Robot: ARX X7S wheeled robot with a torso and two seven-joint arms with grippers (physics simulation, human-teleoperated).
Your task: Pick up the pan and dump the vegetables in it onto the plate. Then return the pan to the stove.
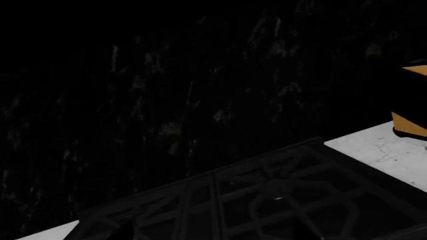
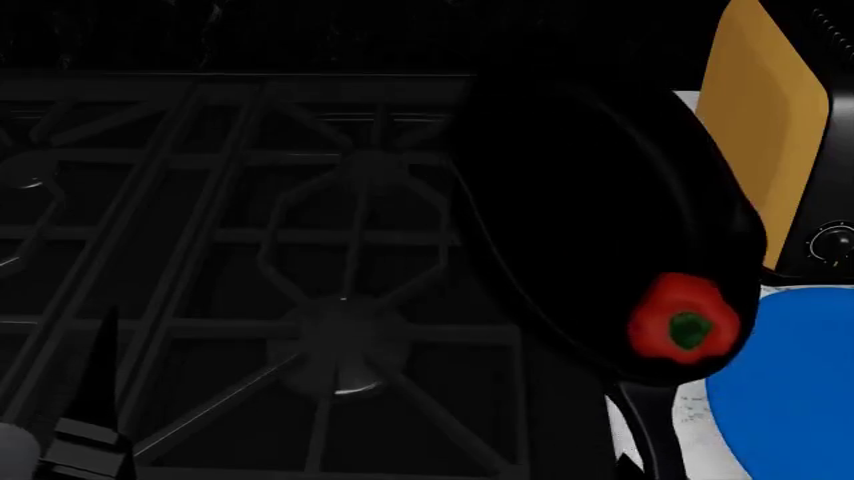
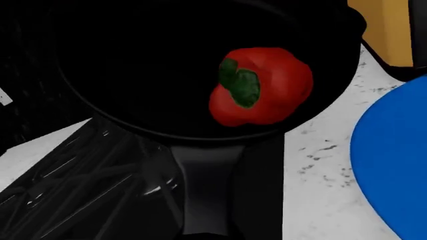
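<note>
The black pan (image 2: 587, 200) is held up off the stove (image 2: 267, 250) and tilted, its low side toward the blue plate (image 2: 801, 390). The red bell pepper (image 2: 683, 318) lies against the pan's low rim, close to the plate's edge. In the right wrist view the pepper (image 3: 263, 85) sits inside the pan (image 3: 167, 65), and the handle (image 3: 207, 190) runs back to my right gripper, whose fingers are hidden. The plate (image 3: 400, 160) is beside the pan. My left gripper (image 2: 100, 400) hovers low over the stove's front left; only one dark finger shows.
An orange-yellow boxy appliance (image 2: 761, 110) with a dial stands behind the plate on the white counter (image 3: 320, 190). It also shows in the left wrist view (image 1: 410, 125), past the grates (image 1: 280, 195). A dark wall rises behind the stove.
</note>
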